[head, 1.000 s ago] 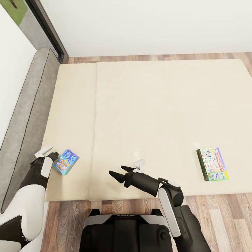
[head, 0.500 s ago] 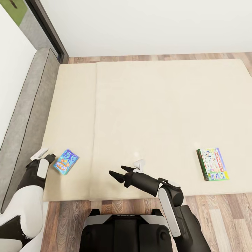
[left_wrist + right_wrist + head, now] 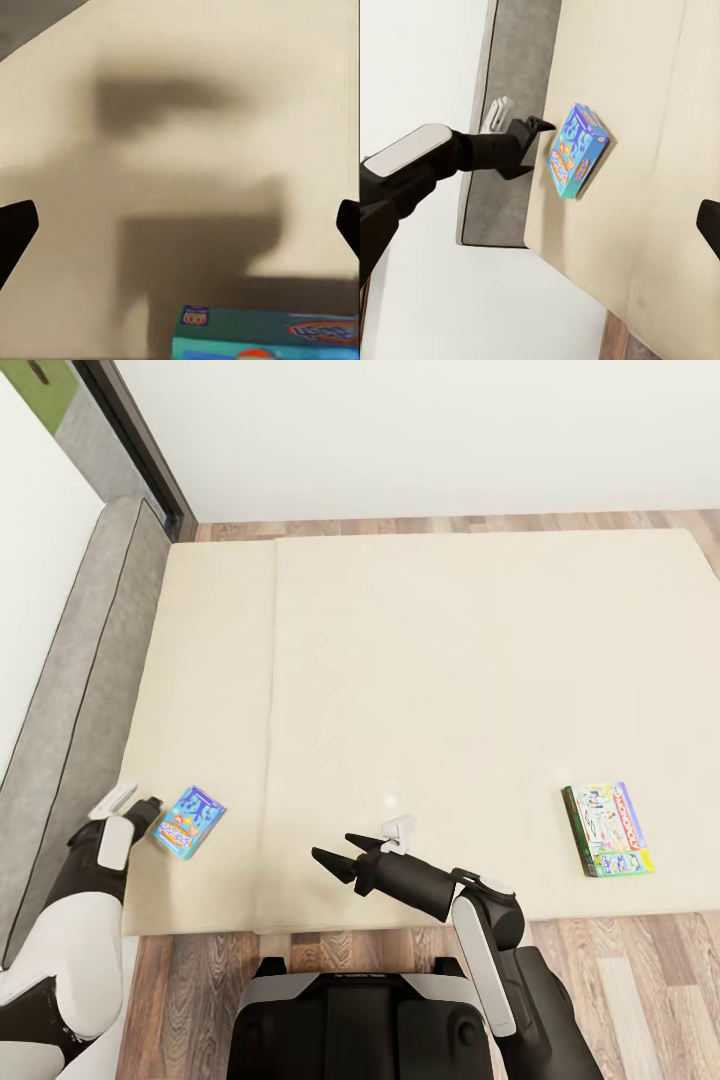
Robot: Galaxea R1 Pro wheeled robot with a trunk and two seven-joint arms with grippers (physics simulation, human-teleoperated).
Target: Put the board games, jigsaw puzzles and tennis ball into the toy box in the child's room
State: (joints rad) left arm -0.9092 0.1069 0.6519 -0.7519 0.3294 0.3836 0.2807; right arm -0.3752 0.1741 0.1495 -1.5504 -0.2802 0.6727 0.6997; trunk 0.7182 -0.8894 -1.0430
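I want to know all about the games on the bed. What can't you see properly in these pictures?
- Blue board game: the left wrist view's edge cuts it off, leaving a strip.
- Monopoly box: small print too tiny to read in the head view.
- Left tool: head view, partly behind its own arm.
- Right tool: in its wrist view, one finger at the edge.

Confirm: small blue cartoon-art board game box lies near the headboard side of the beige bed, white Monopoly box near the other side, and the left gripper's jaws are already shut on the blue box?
Not quite. The left gripper is open beside the small blue cartoon-art board game box, not shut on it; the right wrist view shows them apart. The box positions on the beige bed, including the white Monopoly box, are right.
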